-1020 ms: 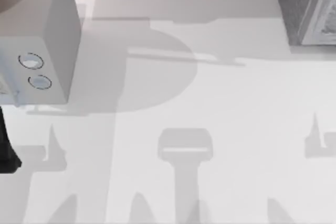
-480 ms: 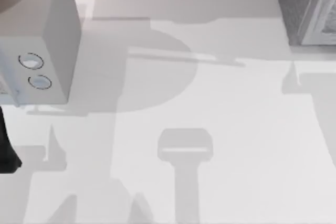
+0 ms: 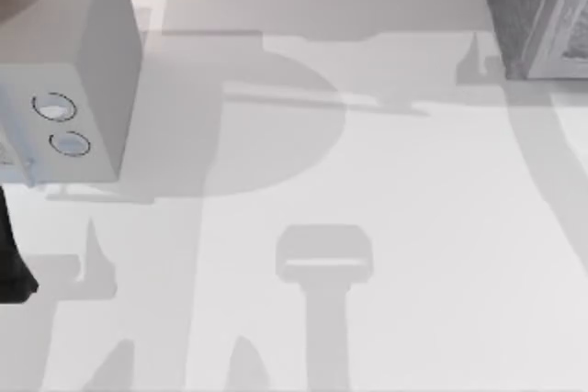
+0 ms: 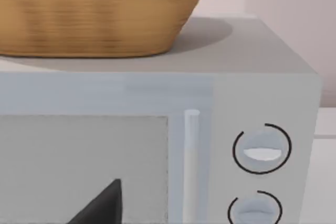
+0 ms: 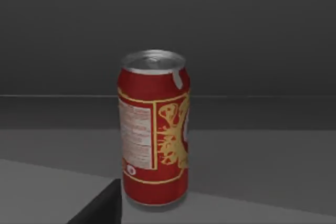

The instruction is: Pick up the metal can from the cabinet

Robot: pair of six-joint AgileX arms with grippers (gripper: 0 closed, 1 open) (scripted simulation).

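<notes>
The can (image 5: 153, 129) stands upright on the dark floor inside the cabinet (image 3: 537, 11), just ahead of the right gripper and not yet grasped; whether either arm's jaws are spread I cannot tell; closing in, gripping and lifting remain.

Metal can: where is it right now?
The metal can stands upright on a dark grey surface in the right wrist view, close ahead of that camera.

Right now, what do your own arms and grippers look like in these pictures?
The left arm is a plain black, blocky shape at the left edge of the table. The left gripper and right gripper each show as a matte charcoal, pointed wedge. No cables or markings visible.
</notes>
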